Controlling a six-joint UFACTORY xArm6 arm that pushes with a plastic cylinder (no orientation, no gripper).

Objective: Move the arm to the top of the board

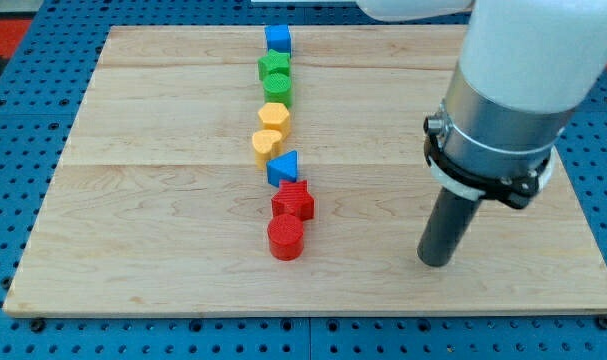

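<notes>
My tip (435, 262) rests on the wooden board (133, 200) in the lower right part of the view, well to the right of the blocks. A column of blocks runs down the middle: a blue cube (278, 39) at the top, a green star (274, 67), a green cylinder (278, 89), a yellow hexagon (273, 117), a yellow block (267, 145), a blue triangle (283, 167), a red star (294, 200) and a red cylinder (285, 238) at the bottom. The red cylinder is the block nearest my tip.
The arm's white and grey body (518, 90) fills the view's upper right and hides part of the board there. A blue pegboard surface (23, 120) surrounds the board.
</notes>
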